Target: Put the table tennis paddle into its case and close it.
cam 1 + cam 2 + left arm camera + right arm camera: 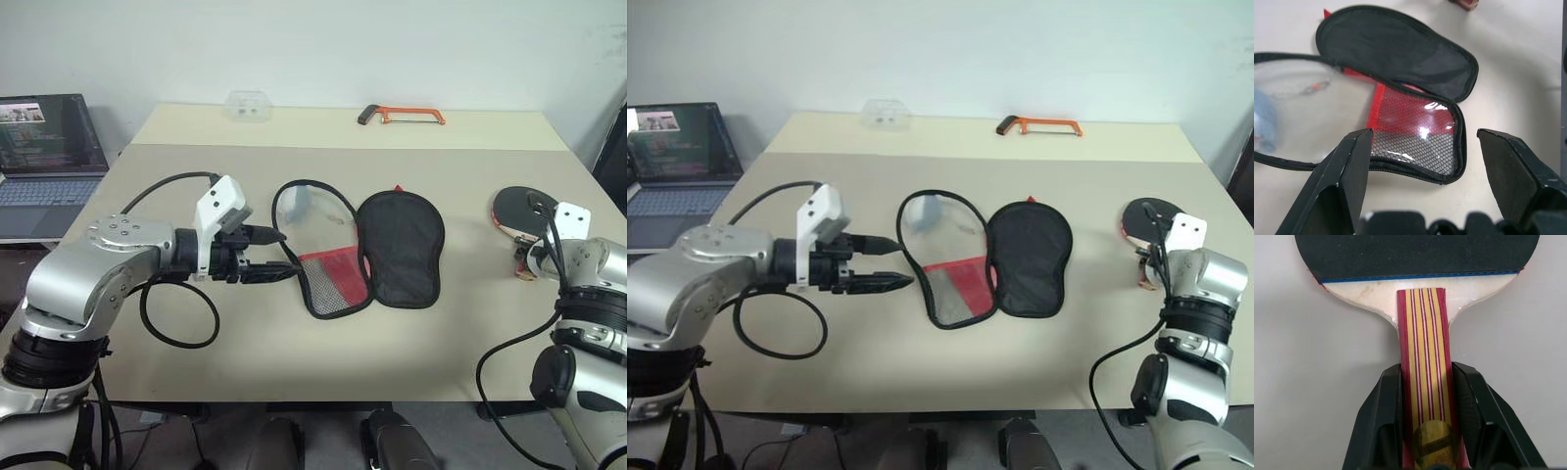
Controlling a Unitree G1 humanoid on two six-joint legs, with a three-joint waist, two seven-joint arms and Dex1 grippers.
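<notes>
The case lies unzipped and spread flat at the table's middle. One half is black fabric, the other is red panel and black mesh, with a pale blue fluffy charm at its far end. My left gripper hovers open just left of the mesh half, pointing at it. The table tennis paddle lies flat near the right edge, black face up. Its striped wooden handle points toward me. My right gripper is shut on that handle, one finger pressed against each side.
An orange hacksaw and a small clear plastic box lie at the far edge of the table. An open laptop stands on a lower surface beyond the left edge. A black cable loops beneath my left arm.
</notes>
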